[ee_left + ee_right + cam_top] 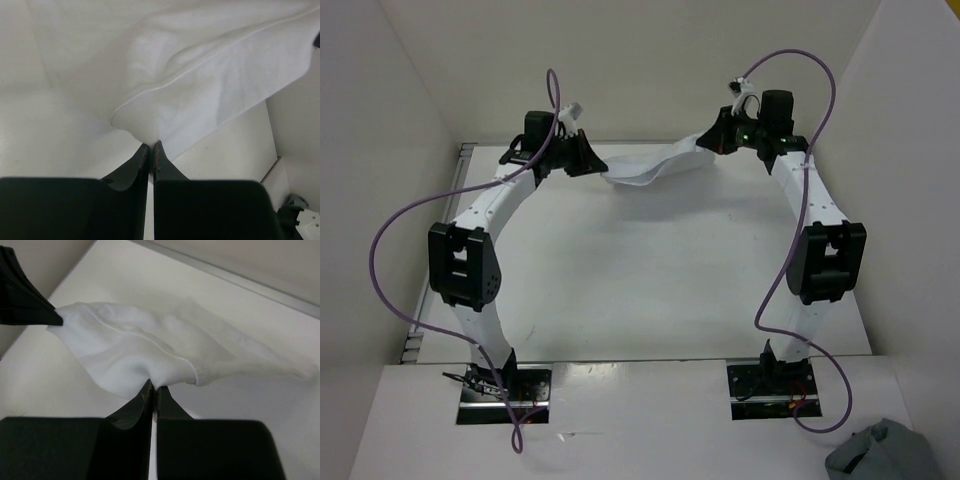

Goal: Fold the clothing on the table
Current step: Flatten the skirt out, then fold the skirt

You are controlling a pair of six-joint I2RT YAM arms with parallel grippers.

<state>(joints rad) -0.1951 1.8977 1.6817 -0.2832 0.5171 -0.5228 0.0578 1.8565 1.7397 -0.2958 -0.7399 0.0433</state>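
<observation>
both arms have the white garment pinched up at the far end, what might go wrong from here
1. The left tool and right tool each pinch only a small bit of the garment; pulling apart may slip it free.
2. The garment hangs bunched near the far edge of the table, so it may land creased rather than flat.

**Left tool (pixel 151 146) pinches a fold of the white clothing (pixel 210 75)**

The tool enters from 6 o'clock. Its two black fingers (pixel 129 172) are pressed together at the tips, gripping a bunched fold of the thin fabric. From the pinch the clothing fans out toward 12 and 2 o'clock and fills the upper half of the view. A stitched hem (pixel 200 62) runs from the centre toward 2 o'clock. A bare strip of table (pixel 230 145) shows at 4 o'clock. A small dark object at 5 o'clock is too blurred to identify.
</observation>
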